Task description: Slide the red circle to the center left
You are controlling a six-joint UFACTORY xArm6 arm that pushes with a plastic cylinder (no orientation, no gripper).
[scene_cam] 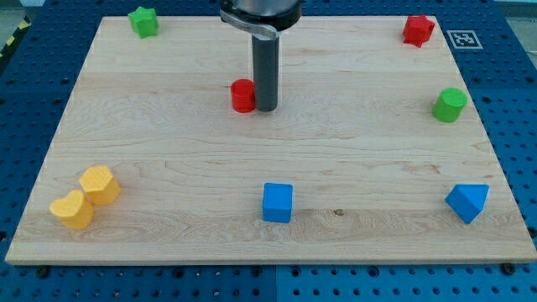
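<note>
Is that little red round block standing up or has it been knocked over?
Standing up. The red circle sits with its flat round top facing upward, close against the left side of my tip.

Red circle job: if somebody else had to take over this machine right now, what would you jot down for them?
No claw here; my tip rests on the board, touching the red circle on its right side as viewed.
The red circle sits upper-middle, slightly left of centre.
Done: tip is placed for a leftward push.
Left: slide the circle toward the view's left and a little down, to the centre-left edge. No block sits along that way.
</note>
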